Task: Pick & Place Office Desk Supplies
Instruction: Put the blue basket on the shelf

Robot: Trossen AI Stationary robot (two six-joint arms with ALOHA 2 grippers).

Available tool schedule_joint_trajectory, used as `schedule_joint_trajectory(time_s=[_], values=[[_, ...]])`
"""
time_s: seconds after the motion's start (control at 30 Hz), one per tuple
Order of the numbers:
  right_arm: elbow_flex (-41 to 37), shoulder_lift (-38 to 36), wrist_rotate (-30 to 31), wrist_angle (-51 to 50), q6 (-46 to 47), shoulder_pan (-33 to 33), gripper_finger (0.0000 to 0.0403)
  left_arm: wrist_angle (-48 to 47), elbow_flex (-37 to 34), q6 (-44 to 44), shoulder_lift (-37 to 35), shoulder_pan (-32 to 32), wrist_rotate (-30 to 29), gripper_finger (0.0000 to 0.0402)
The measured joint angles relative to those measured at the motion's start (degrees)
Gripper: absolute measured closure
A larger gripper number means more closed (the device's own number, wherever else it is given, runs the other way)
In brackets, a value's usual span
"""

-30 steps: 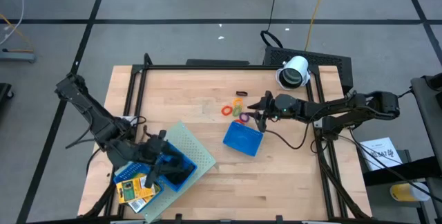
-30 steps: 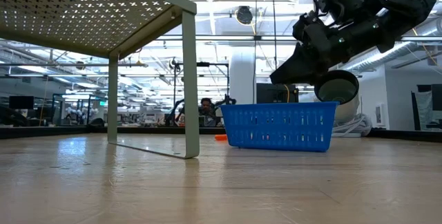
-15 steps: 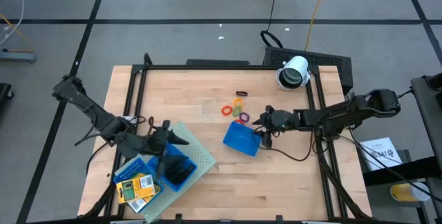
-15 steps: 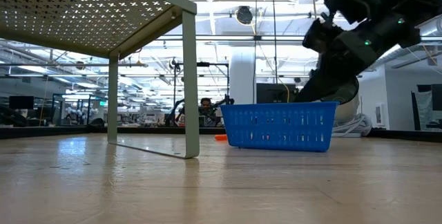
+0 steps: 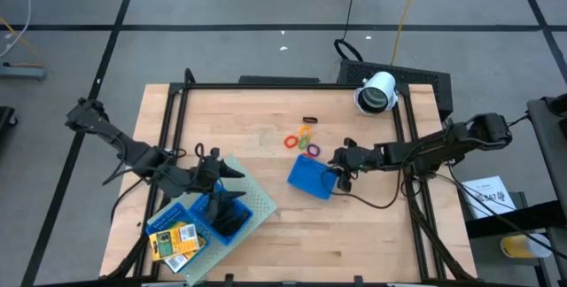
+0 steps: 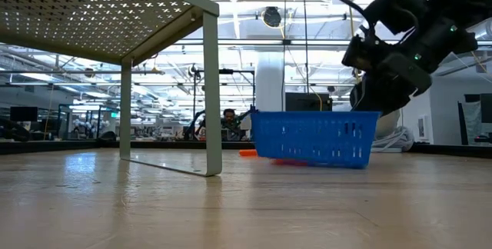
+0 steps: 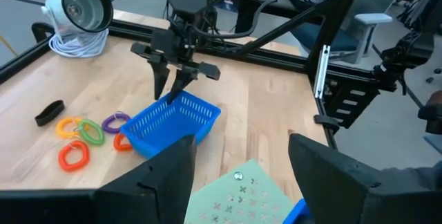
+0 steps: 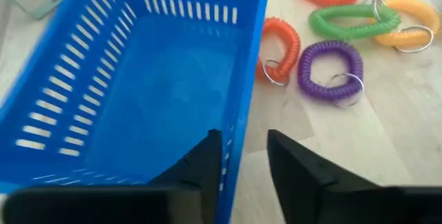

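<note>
Basket (image 6: pixel 311 137) now tilted (no legible labels)

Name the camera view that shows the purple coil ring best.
The right wrist view: the purple coil ring is large and clear in it, metal loop visible, beside the blue basket. The left wrist view shows it small; the high view a speck. The low view hides it behind the basket.

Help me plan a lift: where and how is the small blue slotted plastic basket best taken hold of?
Probably by its thin upright side wall, from above, one finger inside and one outside. The blue slotted plastic basket is open-topped and empty, so its rim is free. The right gripper already straddles that wall this way, and one end looks raised off the wooden table.
</note>
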Motion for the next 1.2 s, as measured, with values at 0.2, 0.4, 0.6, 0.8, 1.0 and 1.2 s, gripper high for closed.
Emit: schedule_joint_trajectory(time_s=[0.2,0.4,0.6,0.8,1.0,1.2], values=[[0.0,0.0,-2.2,0.0,-0.5,0.0,0.0381,-0.1,0.0,0.0,0.0,0.0,0.0,0.016],[0.0,-1.0,-3.6,2.6,-0.7,0.0,0.0393,-0.1,0.0,0.1,0.0,0.0,0.0,0.016],[0.0,-6.4,-3.6,7.6,-1.7,0.0,0.0397,0.0,0.0,0.4,0.0,0.0,0.0,0.016],[0.0,-10.4,1.4,18.7,-4.5,-0.2,0.0399,1.7,0.0,1.8,0.5,0.4,-3.0,0.016],[0.1,-10.4,3.1,28.1,-9.0,-0.6,0.0399,6.6,0.0,-2.3,1.2,4.4,-10.5,0.016],[2.2,-7.7,6.0,28.2,-10.6,-0.8,0.04,14.5,0.0,-7.6,5.5,13.0,-5.1,0.016]])
